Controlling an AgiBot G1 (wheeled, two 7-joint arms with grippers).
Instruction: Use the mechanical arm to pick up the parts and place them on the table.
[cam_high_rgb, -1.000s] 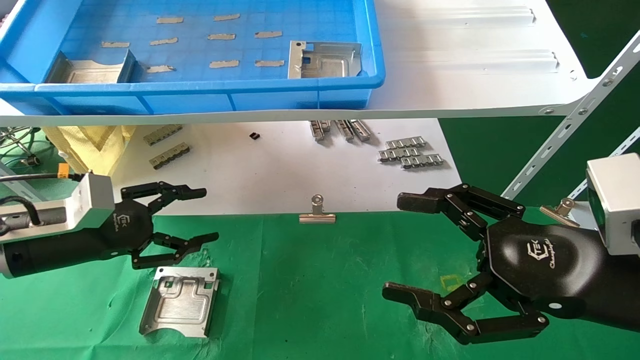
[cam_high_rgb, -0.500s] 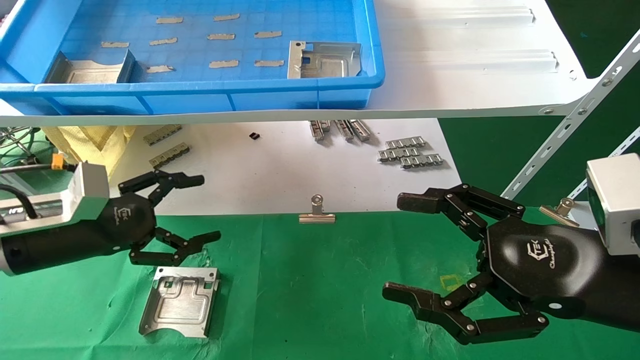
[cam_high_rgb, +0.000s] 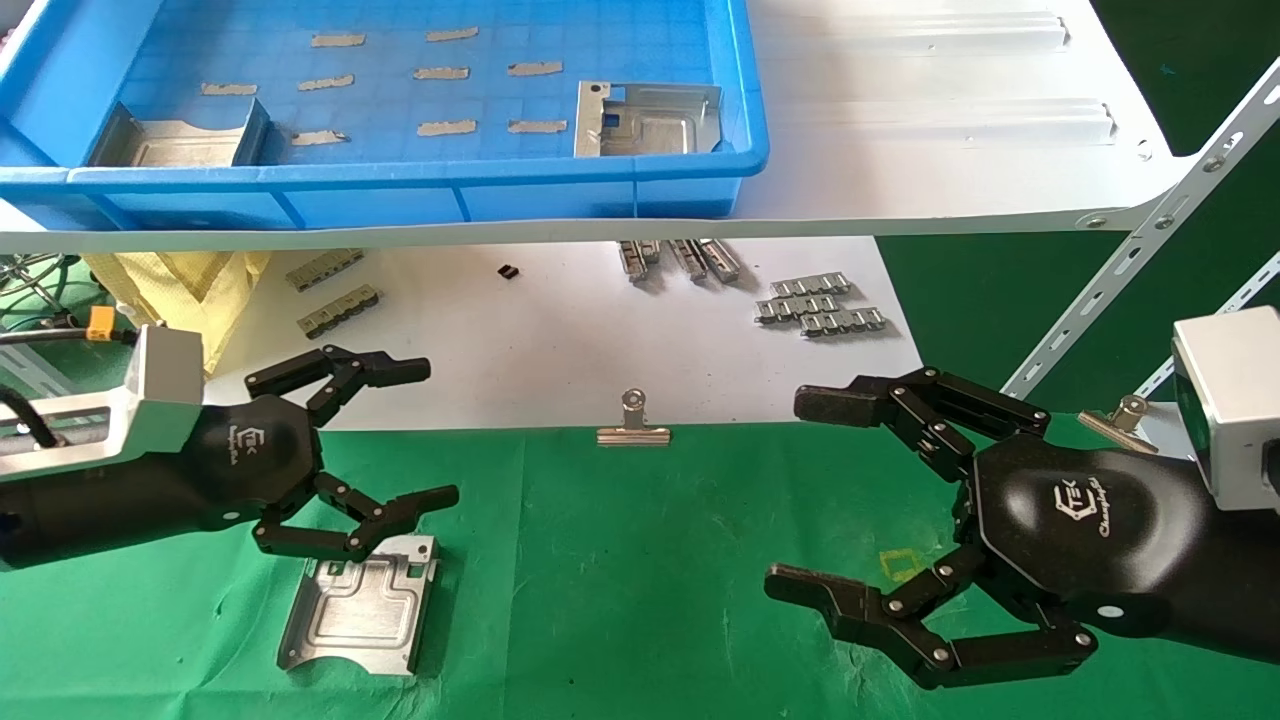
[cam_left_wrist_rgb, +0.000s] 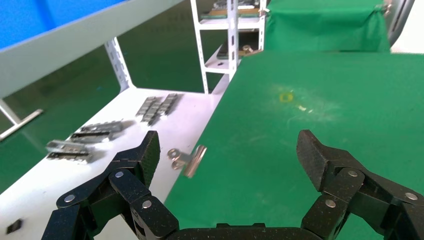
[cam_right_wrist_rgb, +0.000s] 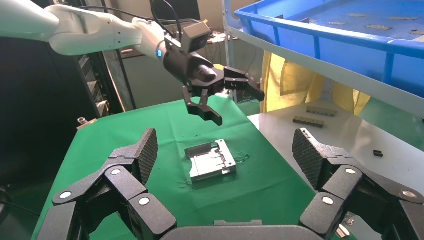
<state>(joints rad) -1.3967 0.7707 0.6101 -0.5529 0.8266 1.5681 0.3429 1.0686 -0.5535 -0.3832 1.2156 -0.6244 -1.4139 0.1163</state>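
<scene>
One silver stamped part (cam_high_rgb: 360, 605) lies flat on the green table (cam_high_rgb: 620, 580), at the near left. My left gripper (cam_high_rgb: 435, 432) hovers well above and behind it, open and empty, its lower fingers over the part's far edge. Two more parts lie in the blue tray (cam_high_rgb: 400, 180), one at its left (cam_high_rgb: 170, 140) and one at its right (cam_high_rgb: 648, 120). My right gripper (cam_high_rgb: 800, 492) is open and empty over the table's right side. The right wrist view shows the part (cam_right_wrist_rgb: 211, 160) on the cloth beyond my right gripper (cam_right_wrist_rgb: 226, 150), with the left gripper (cam_right_wrist_rgb: 237, 106) above it. The left wrist view shows the left gripper (cam_left_wrist_rgb: 230, 150) open over bare cloth.
The tray stands on a white shelf board (cam_high_rgb: 950, 150) above the work area. Below it a white surface holds ridged metal strips (cam_high_rgb: 820, 305). A silver binder clip (cam_high_rgb: 633, 425) (cam_left_wrist_rgb: 187, 159) sits at the cloth's far edge. A slanted shelf upright (cam_high_rgb: 1130, 270) stands at the right.
My left hand rose and shifted slightly right, spreading its fingers; the lower ones now overlap the part's far edge. The part and my right arm have not moved.
</scene>
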